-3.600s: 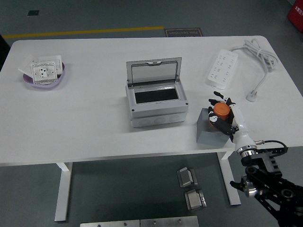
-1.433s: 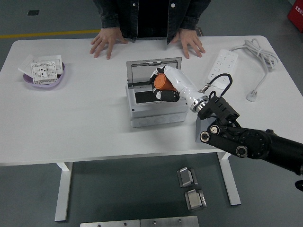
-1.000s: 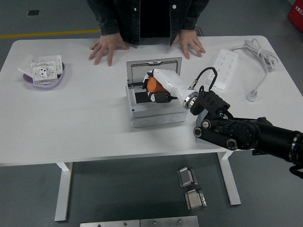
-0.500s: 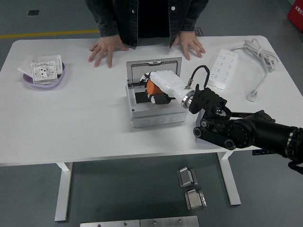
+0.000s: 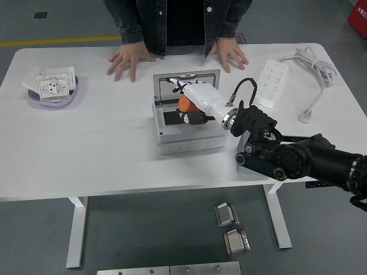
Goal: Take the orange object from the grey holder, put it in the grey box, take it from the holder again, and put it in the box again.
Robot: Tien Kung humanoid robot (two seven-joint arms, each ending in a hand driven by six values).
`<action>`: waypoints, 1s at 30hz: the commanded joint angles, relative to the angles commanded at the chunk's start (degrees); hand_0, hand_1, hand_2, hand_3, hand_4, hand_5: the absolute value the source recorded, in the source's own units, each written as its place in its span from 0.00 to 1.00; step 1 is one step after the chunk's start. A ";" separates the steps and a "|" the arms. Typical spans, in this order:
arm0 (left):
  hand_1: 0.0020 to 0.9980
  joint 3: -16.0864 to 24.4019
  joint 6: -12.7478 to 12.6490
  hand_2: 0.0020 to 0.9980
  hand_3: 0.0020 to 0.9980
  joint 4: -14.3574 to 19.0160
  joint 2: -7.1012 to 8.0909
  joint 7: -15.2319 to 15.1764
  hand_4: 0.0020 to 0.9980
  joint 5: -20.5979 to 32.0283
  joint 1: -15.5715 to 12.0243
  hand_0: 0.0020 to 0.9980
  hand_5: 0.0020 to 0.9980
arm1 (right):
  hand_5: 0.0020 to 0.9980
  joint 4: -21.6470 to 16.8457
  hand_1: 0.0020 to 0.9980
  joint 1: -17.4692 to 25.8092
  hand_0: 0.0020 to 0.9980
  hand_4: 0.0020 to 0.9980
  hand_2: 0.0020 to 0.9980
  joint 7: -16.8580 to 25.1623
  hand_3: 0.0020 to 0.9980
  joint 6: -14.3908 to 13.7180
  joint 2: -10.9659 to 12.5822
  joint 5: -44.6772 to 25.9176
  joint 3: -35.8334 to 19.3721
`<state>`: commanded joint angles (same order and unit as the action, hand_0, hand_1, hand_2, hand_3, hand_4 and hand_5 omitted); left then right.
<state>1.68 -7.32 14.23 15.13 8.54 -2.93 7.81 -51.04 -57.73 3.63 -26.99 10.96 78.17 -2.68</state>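
Right hand (image 5: 189,104): fingers opened, releasing orange object (image 5: 186,103), over grey box (image 5: 189,134) opening.
Person: both palms flat on table (image 5: 86,143).

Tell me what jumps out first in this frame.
The right hand, white with a black arm, reaches in from the right and releases the orange object into the open grey box at mid-table. Behind it, a person's hands lie flat on the far edge. A white power strip lies at the far right.
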 joint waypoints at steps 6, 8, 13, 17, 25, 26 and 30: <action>0.66 -0.16 0.01 0.62 0.65 0.03 -0.13 -0.04 0.65 0.12 -0.07 0.66 0.46 | 0.00 -1.35 0.80 0.87 0.88 0.66 0.83 0.26 1.00 -0.44 0.99 0.47 -1.64; 0.66 -0.27 0.01 0.62 0.65 0.04 -0.21 -0.09 0.65 0.25 -0.12 0.66 0.46 | 0.00 -2.44 0.80 1.48 0.88 0.66 0.83 0.26 1.00 -0.61 1.80 0.99 -2.81; 0.66 -0.36 0.00 0.62 0.65 0.02 -0.41 -0.13 0.65 0.56 -0.50 0.66 0.46 | 0.02 -6.95 0.80 3.64 0.88 0.67 0.83 -0.18 1.00 -0.29 5.00 1.51 -6.69; 0.66 -0.40 0.00 0.62 0.65 0.00 -0.55 -0.13 0.65 0.79 -0.89 0.66 0.46 | 0.02 -11.56 0.80 5.41 0.88 0.67 0.83 -1.21 1.00 0.89 8.21 2.05 -10.05; 0.66 -0.41 0.01 0.62 0.65 -0.05 -0.77 -0.15 0.65 1.00 -1.35 0.66 0.45 | 0.07 -21.91 0.78 6.14 0.86 0.68 0.81 -4.55 1.00 4.82 13.57 4.58 -17.59; 0.66 -0.37 0.00 0.62 0.65 -0.05 -0.75 -0.14 0.65 0.96 -1.33 0.66 0.45 | 0.07 -22.74 0.78 5.46 0.86 0.68 0.81 -4.69 1.00 5.10 13.65 4.48 -17.95; 0.66 -0.16 -0.01 0.62 0.65 -0.05 -0.65 -0.04 0.65 0.64 -1.15 0.66 0.45 | 0.12 -21.64 0.73 2.50 0.82 0.68 0.79 -4.54 0.95 5.69 12.71 3.04 -17.46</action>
<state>1.53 -7.33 14.19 14.48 8.50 -2.29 6.65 -72.68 -55.23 -0.91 -21.30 23.67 81.21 -20.13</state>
